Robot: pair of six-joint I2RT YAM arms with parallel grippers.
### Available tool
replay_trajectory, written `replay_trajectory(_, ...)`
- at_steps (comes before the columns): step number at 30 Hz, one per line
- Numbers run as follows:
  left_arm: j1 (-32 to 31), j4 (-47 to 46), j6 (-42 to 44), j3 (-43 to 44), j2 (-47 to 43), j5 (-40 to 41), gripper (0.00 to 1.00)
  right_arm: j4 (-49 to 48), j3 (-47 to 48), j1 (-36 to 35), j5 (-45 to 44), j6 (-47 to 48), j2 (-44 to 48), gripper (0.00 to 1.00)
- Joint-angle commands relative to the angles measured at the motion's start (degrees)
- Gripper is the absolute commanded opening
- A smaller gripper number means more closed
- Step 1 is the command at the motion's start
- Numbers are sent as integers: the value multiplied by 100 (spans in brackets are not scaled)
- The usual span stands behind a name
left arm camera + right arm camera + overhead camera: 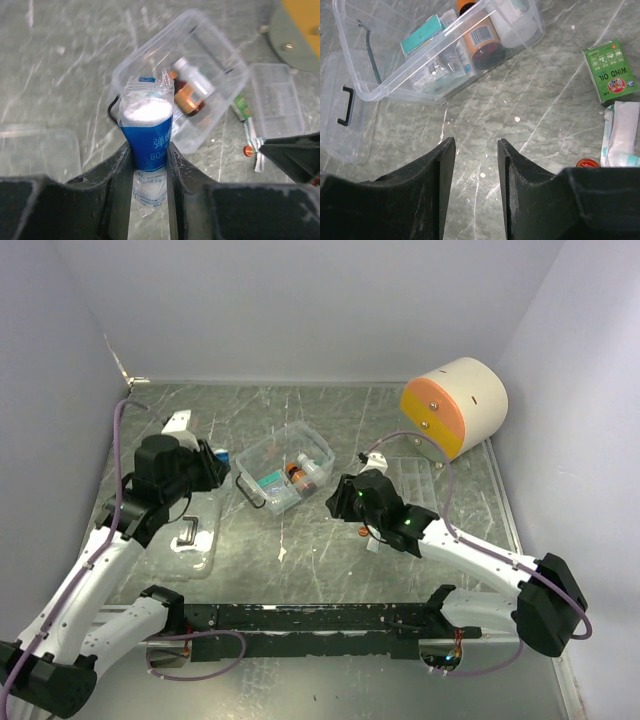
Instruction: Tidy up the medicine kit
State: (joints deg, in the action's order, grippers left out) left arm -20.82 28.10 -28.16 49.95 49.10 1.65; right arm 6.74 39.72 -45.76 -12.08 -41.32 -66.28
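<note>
Cream cylinder [455, 405], orange-faced, lies on its side at the far right. Your medicine kit [262, 447] sits open and angled mid-scene on the grey marbled table [320, 570], bottles [480, 37] inside, its clear lid [205, 540] flat to the near left and the divided tray [418, 478] to the right. Your left gripper [149, 150], just left of the box, pinches a blue-and-white packet [150, 117]; your right gripper [475, 142] hangs near-right of the box, fingers spread on nothing, a green Wind Oil carton [611, 72] lying nearby.
</note>
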Motion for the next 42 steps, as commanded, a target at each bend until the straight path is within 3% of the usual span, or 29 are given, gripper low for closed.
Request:
replay_trajectory(1, -25, -426, 1425, 804, 471, -1184, 34, -127, -187, 20, -162, 43, 270, 40)
replay_trajectory(8, -34, -1238, 2426, 1735, 1735, -3109, 35, -26, -357, 44, -222, 25, 514, 40)
replay_trajectory(11, -85, -1420, 2804, 2141, 2386, -3489, 36, 4, -378, 47, -238, 18, 578, 40)
replay_trajectory(18, -312, -1306, 4054, 2860, 3700, -3269, 38, 211, -317, 87, -356, 129, 670, 40)
replay_trajectory(26, -441, -771, 5162, 3641, 4851, -2358, 36, 270, -392, 107, -392, 62, 722, 40)
replay_trajectory(37, -739, -286, 5942, 3618, 5385, -1473, 36, 262, -454, 119, -384, -89, 745, 40)
replay_trajectory(42, -893, -550, 5919, 3376, 5319, -1226, 36, 282, -455, 120, -375, -123, 739, 40)
